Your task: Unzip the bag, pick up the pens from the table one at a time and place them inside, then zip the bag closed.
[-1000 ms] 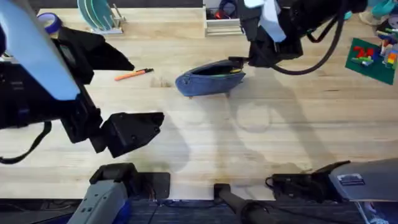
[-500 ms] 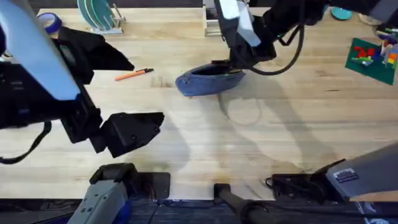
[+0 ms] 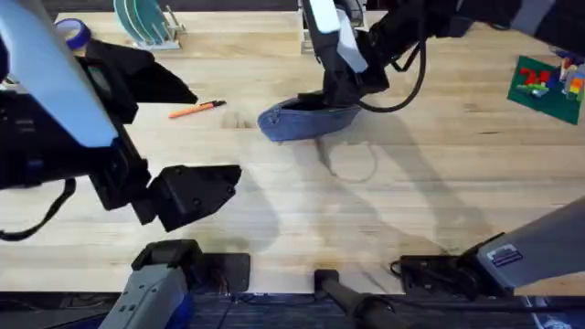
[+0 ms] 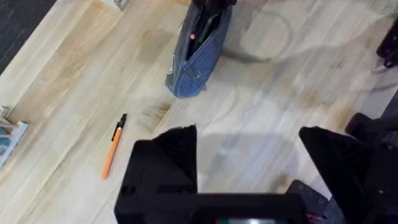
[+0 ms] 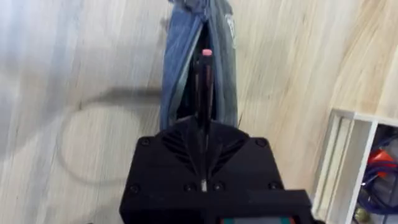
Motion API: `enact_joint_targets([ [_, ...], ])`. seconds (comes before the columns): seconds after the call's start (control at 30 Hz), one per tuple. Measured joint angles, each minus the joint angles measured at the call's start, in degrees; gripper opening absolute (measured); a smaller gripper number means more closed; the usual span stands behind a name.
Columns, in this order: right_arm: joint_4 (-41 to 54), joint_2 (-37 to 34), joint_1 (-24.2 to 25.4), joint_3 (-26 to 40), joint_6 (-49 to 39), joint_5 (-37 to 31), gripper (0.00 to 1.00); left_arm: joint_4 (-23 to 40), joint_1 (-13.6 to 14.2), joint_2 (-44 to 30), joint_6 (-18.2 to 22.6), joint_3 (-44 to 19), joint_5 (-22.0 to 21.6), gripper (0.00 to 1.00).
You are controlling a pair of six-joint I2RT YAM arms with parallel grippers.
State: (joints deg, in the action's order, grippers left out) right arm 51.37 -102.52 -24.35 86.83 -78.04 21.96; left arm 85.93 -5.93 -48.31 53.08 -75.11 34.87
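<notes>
The bag [image 3: 306, 119] lies on the table [image 3: 384, 210], right under the right fingers. Its zip is open and its mouth gapes just ahead of their tips. A second ago the right gripper [image 5: 204, 127] was higher up and further to the right. Now it has come down and to the left and hangs over the open mouth. Its fingers are pressed together on a thin dark pen [image 5: 204, 81]. The pen sticks out past the tips and points down into the bag. So I think the zip step is done and the first pen is going in.

The left gripper [image 4: 249, 168] has not moved. Its fingers are spread wide with nothing between them. The orange pen [image 4: 113, 146] lies on the table, off to one side of those fingers and well apart from the bag. It has not moved either, so it is still to do.

The back of the dark pen is hidden between the right fingers. I cannot tell how deep its pink tip sits. I cannot make out the zip pull.
</notes>
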Motion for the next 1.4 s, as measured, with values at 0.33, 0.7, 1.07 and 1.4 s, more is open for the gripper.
enact_joint_targets([
  [0.33, -1.0, -1.5, -0.3, 0.0, 0.0, 1.7, 0.060, 0.0, 0.0, 0.0, 0.0, 0.0, 0.0, 0.995],
  [0.7, -1.3, -4.3, -0.3, 0.0, 0.0, 1.7, 0.129, 0.0, 0.0, 0.0, 0.0, 0.0, 0.0, 0.994],
  [1.07, -1.9, -4.3, -0.3, 0.0, 0.5, 1.7, 0.462, 0.0, 0.0, 0.0, 0.0, 0.0, 0.0, 0.995],
  [1.4, -2.2, -4.3, -0.3, 0.0, 1.7, 1.7, 0.995, 0.0, 0.0, 0.0, 0.0, 0.0, 0.0, 0.994],
])
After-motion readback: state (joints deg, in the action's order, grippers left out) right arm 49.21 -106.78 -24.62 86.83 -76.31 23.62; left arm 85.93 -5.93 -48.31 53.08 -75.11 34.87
